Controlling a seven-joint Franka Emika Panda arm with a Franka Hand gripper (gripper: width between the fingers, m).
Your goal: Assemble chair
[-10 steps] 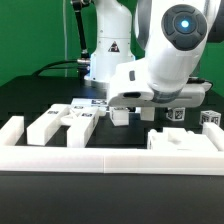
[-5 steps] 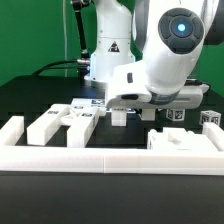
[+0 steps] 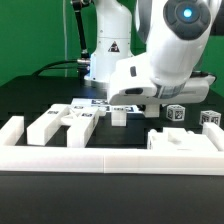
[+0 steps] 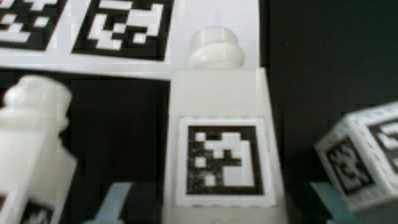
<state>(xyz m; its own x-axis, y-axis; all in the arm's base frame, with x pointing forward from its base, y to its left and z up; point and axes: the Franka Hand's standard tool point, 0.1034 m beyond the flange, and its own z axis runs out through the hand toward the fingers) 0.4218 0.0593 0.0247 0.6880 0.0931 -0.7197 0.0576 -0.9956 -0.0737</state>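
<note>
The chair lies in loose matte-white pieces on the black table. In the wrist view, one post (image 4: pixel 217 130) with a rounded peg tip and a square tag stands between my fingers (image 4: pixel 116 200). My gripper (image 4: pixel 222 205) is shut on this post. From the exterior view, the gripper (image 3: pixel 119 107) hangs under the big white arm at mid-table, with the small post (image 3: pixel 119 117) at its tips, just over the table. Blocky chair pieces (image 3: pixel 60 125) lie toward that view's left, and a flat slab piece (image 3: pixel 182 140) lies toward its right.
The marker board (image 3: pixel 93 104) lies flat behind the post, its tags filling the far part of the wrist view (image 4: pixel 107 30). A second post (image 4: pixel 32 130) and a tagged block (image 4: pixel 365 150) flank the held post. The long white border rail (image 3: pixel 110 158) runs along the front.
The jaws have closed from wide open onto the post. The arm's upper part has shifted up and toward the exterior view's right; the post has barely moved.
</note>
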